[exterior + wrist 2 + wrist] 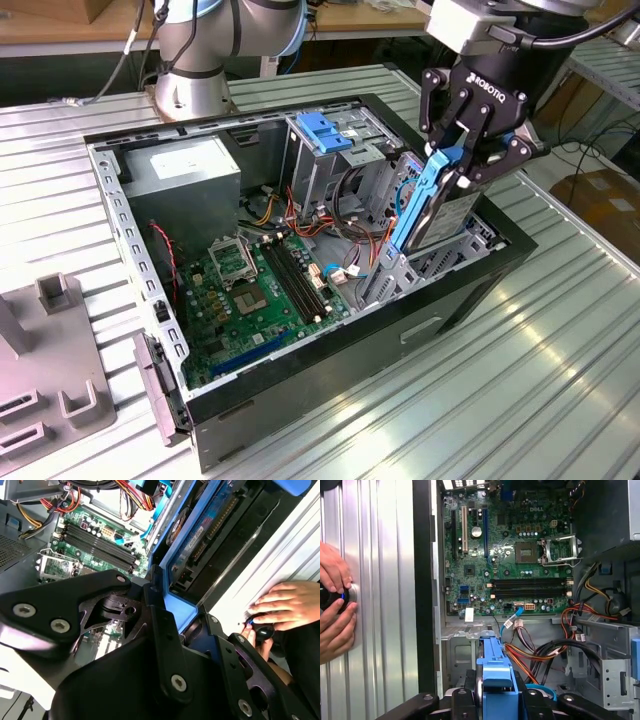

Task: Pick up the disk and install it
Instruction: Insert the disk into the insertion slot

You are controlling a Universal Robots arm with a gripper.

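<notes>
Currently the claw is clamped on the blue bracket edge of the disk, holding it on edge and tilted over the open computer case, likely so it slides edgewise into the grey metal bay.

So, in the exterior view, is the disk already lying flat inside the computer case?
No: the disk stands nearly upright in the shut gripper, at the case's end on the exterior view's right.
</notes>
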